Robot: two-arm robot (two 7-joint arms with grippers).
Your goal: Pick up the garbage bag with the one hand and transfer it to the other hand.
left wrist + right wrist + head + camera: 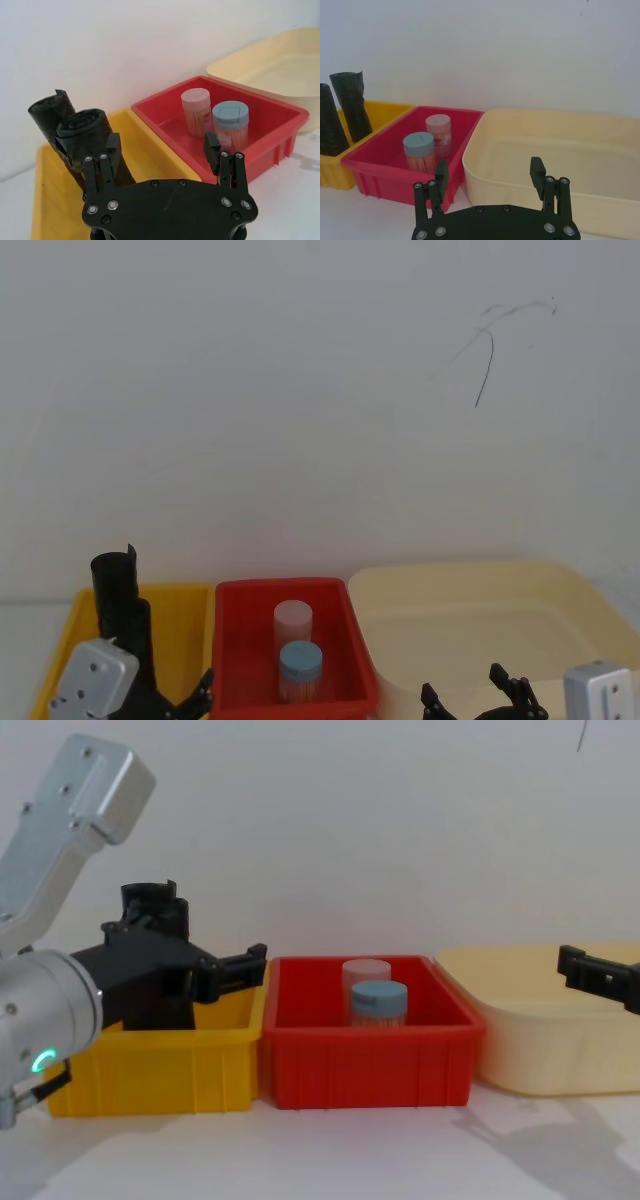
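The garbage bag (pixel 84 129) is a thick black roll standing in the yellow bin (pixel 45 200), in front of a slimmer black roll (pixel 48 107) with an uneven rim. My left gripper (pixel 162 149) is open over the yellow bin's inner side. One of its fingers (pixel 112 149) is right beside the bag, and nothing is between the fingers. From the chest, the left gripper (pixel 250 963) partly covers the rolls (pixel 150 902). My right gripper (pixel 489 174) is open and empty, low in front of the cream tub (pixel 560 150).
A red bin (pixel 235 640) between the yellow bin and the cream tub holds a pink-lidded jar (pixel 293 618) and a blue-lidded jar (pixel 300 662). A white wall stands close behind the bins. Bare white table lies in front of them.
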